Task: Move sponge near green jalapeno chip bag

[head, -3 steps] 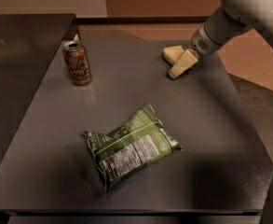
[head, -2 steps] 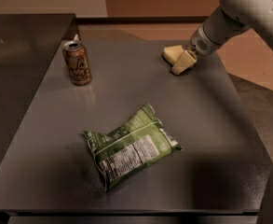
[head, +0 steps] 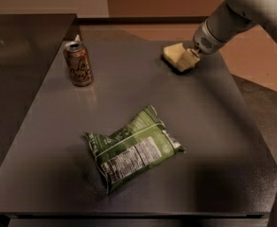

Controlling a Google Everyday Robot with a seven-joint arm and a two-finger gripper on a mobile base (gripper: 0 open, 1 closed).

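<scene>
The pale yellow blocks at the far right of the dark grey table are my gripper's fingers. My gripper comes in from the upper right on the white arm, low over the table. The crumpled green jalapeno chip bag lies flat at the table's front middle with its white nutrition label facing up, well apart from my gripper.
A brown-orange soda can stands upright at the far left of the table. The table's right edge drops off to a darker floor. A second dark surface adjoins on the left.
My gripper's fingers have drawn closer together. The bag and can have not moved.
</scene>
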